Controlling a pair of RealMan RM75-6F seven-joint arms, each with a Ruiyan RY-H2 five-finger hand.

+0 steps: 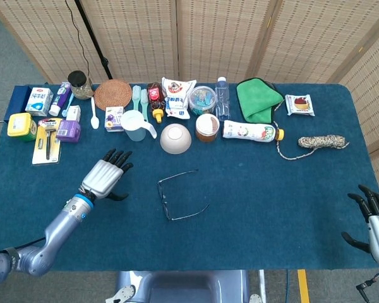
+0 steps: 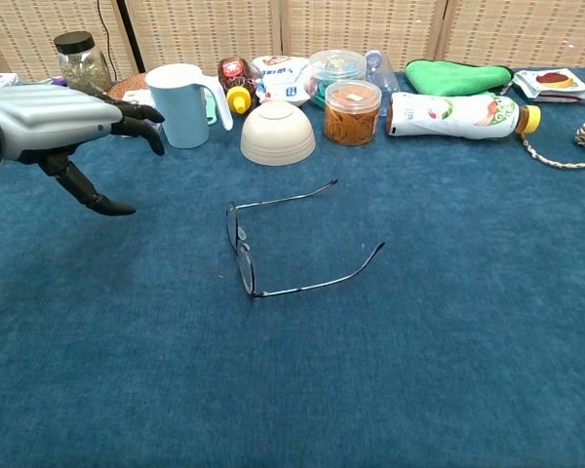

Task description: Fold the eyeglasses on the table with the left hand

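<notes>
Silver-backed and black-fingered, the left hand (image 1: 105,176) hovers over the blue tablecloth (image 1: 252,183), to the left of the eyeglasses (image 1: 179,195), fingers (image 2: 136,117) spread wide, thumb dropped low, holding nothing. Clear cloth separates fingertips and frame; no contact. The eyeglasses lie unfolded at mid-table, lenses toward the left hand, both temples stretched out to the right. Beyond the eyeglasses sit a pale blue jug (image 2: 180,103), a beige upturned bowl (image 2: 277,132) and an orange-filled jar (image 2: 352,112). Far right of the eyeglasses, at the table's near corner, the right hand (image 1: 374,222) waits with fingers apart, empty.
</notes>
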